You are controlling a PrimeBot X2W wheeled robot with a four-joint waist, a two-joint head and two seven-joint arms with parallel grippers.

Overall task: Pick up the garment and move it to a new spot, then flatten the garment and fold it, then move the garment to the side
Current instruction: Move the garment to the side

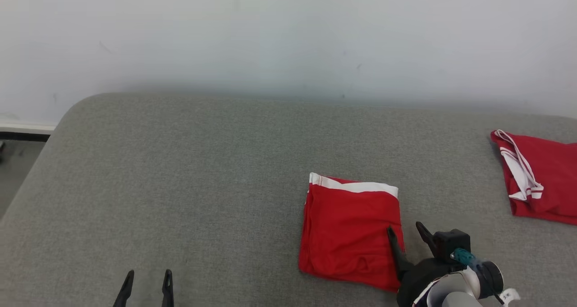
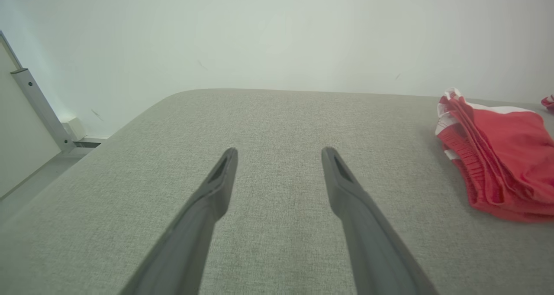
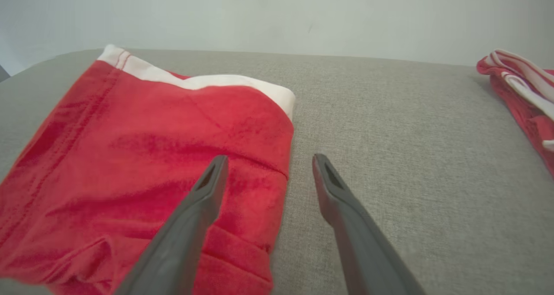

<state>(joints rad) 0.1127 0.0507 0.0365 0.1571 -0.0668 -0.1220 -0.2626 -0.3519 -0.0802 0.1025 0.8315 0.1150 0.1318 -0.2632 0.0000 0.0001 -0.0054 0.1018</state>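
A red garment (image 1: pixel 349 230) with a white band along its far edge lies folded into a neat rectangle on the grey padded surface (image 1: pixel 203 185). My right gripper (image 1: pixel 405 235) stands open at the garment's right edge, one finger over the red cloth and the other over the bare surface. The right wrist view shows the same garment (image 3: pixel 143 173) with the right gripper (image 3: pixel 266 169) straddling its right edge and nothing between the fingers. Low at the front left, my left gripper (image 1: pixel 148 280) is open over bare surface. In the left wrist view the left gripper (image 2: pixel 279 158) is empty, the garment (image 2: pixel 497 156) off to its right.
A second red and white garment (image 1: pixel 536 180) lies loosely folded at the far right of the surface, also seen in the right wrist view (image 3: pixel 523 95). A pale wall (image 1: pixel 288 36) backs the surface. The surface's rounded left corner drops to the floor (image 1: pixel 18 167).
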